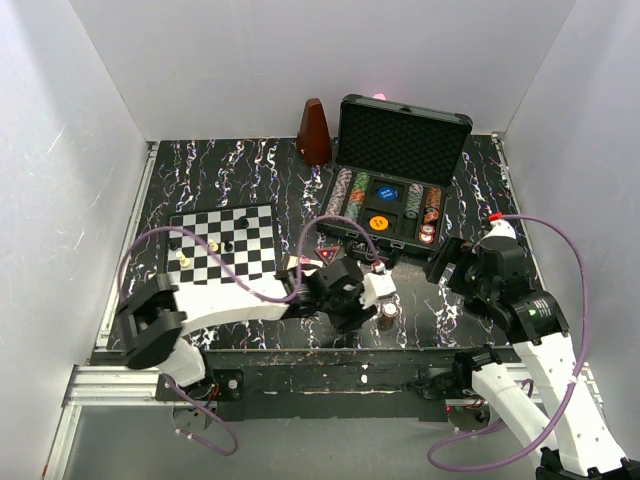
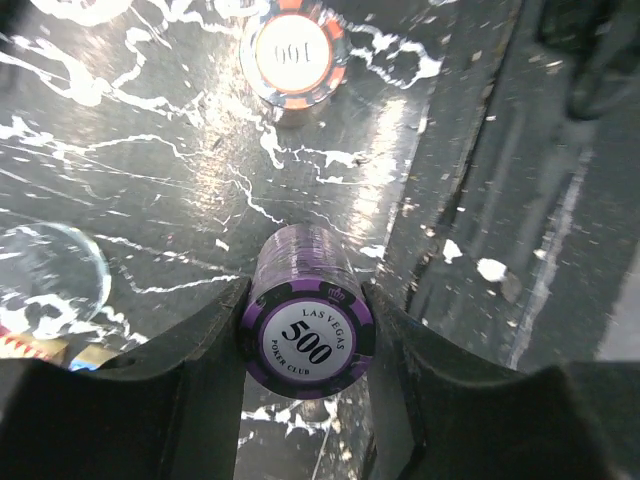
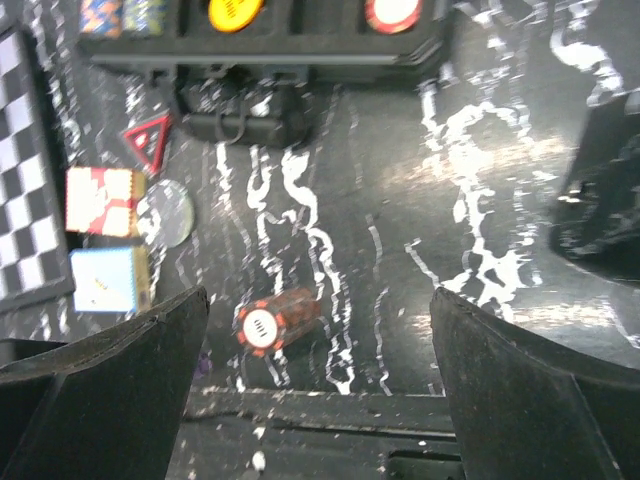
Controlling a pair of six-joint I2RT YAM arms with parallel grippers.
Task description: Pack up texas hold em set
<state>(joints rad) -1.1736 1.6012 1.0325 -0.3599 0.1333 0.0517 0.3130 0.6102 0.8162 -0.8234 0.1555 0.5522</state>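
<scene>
Texas hold em set's black rectangular hard case (image 1: 405,140) stands open at the far right of the black marble-patterned tabletop (image 1: 220,170) with white veins (plain white walls (image 1: 250,60) enclose it). The left gripper (image 2: 310,295) pinches a purple striped stack of poker chips (image 2: 312,335) close to the near edge. The right gripper (image 3: 320,300) is spread wide and holds nothing; an orange-red striped chip stack (image 3: 270,320) lies below it.
</scene>
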